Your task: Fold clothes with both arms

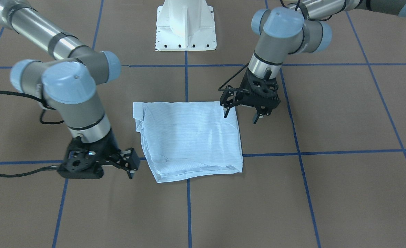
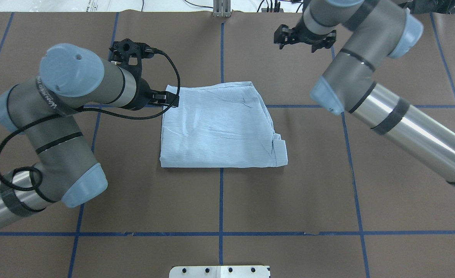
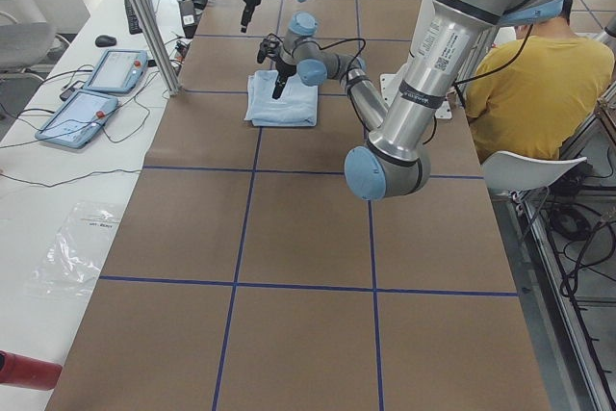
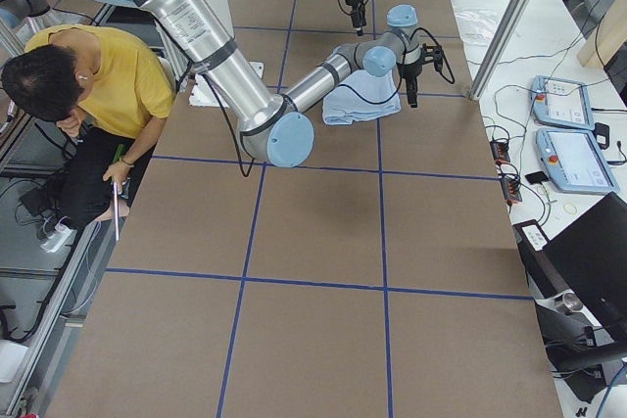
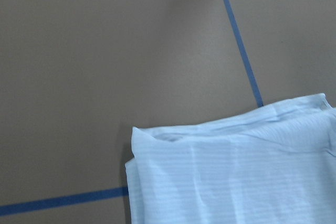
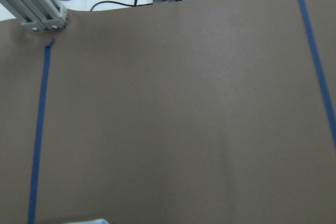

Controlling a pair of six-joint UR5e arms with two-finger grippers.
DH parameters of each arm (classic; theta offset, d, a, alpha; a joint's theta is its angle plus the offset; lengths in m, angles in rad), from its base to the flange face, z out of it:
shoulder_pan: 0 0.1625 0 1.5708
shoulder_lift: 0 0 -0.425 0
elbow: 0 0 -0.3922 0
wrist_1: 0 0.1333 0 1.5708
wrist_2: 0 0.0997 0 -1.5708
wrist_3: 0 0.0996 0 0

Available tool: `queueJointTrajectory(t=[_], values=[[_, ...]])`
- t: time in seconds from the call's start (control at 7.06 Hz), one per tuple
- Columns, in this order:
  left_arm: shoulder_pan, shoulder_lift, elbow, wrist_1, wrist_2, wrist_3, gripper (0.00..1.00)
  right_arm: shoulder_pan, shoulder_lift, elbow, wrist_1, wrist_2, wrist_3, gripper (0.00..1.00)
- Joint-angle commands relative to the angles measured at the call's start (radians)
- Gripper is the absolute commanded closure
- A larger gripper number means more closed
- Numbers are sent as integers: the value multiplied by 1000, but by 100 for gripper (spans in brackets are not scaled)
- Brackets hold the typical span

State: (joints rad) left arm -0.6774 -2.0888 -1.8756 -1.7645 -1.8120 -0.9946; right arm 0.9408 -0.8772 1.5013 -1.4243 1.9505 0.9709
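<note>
Overhead exterior view: a light blue, finely striped shirt [image 2: 221, 127], folded into a rough rectangle, flat on the brown table [image 2: 289, 193], across a crossing of blue tape lines [image 2: 221, 200]. Crumpled, bunched cloth at the corner nearest the robot's right.

At the shirt's edge on the robot's left, the left gripper [image 1: 241, 115], pointing down, fingers [image 1: 226, 112] spread apart, one tip over the cloth, the other beside it. No contact with the cloth.

Well apart from the shirt, toward the table's far edge on the robot's right, the right gripper [image 2: 304, 38], fingers spread wide, nothing between them.

Left wrist view: a layered corner of the shirt on bare table. Right wrist view: mostly bare table, a sliver of shirt at the bottom edge.

Pale lettering along a dark band on the left arm [image 2: 50, 102], too blurred to read. Exterior left view: a printed label on the same arm and another on a clear plastic bag [image 3: 77, 247], both too small to read.
</note>
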Motion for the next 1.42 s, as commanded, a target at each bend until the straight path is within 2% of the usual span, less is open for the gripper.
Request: queueJointTrajectory(t=[0.0, 0.14, 0.28, 0.42, 0.57, 0.71, 0.85, 0.99, 1.13, 1.27], values=[[-26, 74, -262, 271, -20, 217, 0, 195, -188, 248, -236, 157, -365, 0], [-92, 100, -304, 333, -24, 328, 0, 273, -297, 302, -254, 183, -529, 0], [-181, 127, -307, 368, -68, 487, 0, 361, -383, 307, -254, 246, -689, 0], [-295, 198, -306, 367, -114, 692, 0, 436, -473, 306, -248, 280, -836, 0], [-444, 257, -284, 367, -203, 884, 0, 514, -579, 306, -242, 294, -907, 0], [-576, 315, -257, 358, -301, 915, 0, 582, -654, 297, -240, 342, -919, 0], [-615, 448, -226, 349, -291, 913, 0, 605, -765, 304, -239, 338, -919, 0], [-652, 478, -133, 285, -284, 913, 0, 642, -817, 303, -193, 343, -913, 0], [-712, 484, -99, 228, -291, 918, 0, 645, -880, 298, -111, 346, -913, 0], [-732, 531, -83, 215, -359, 921, 0, 664, -894, 315, -99, 364, -910, 0]])
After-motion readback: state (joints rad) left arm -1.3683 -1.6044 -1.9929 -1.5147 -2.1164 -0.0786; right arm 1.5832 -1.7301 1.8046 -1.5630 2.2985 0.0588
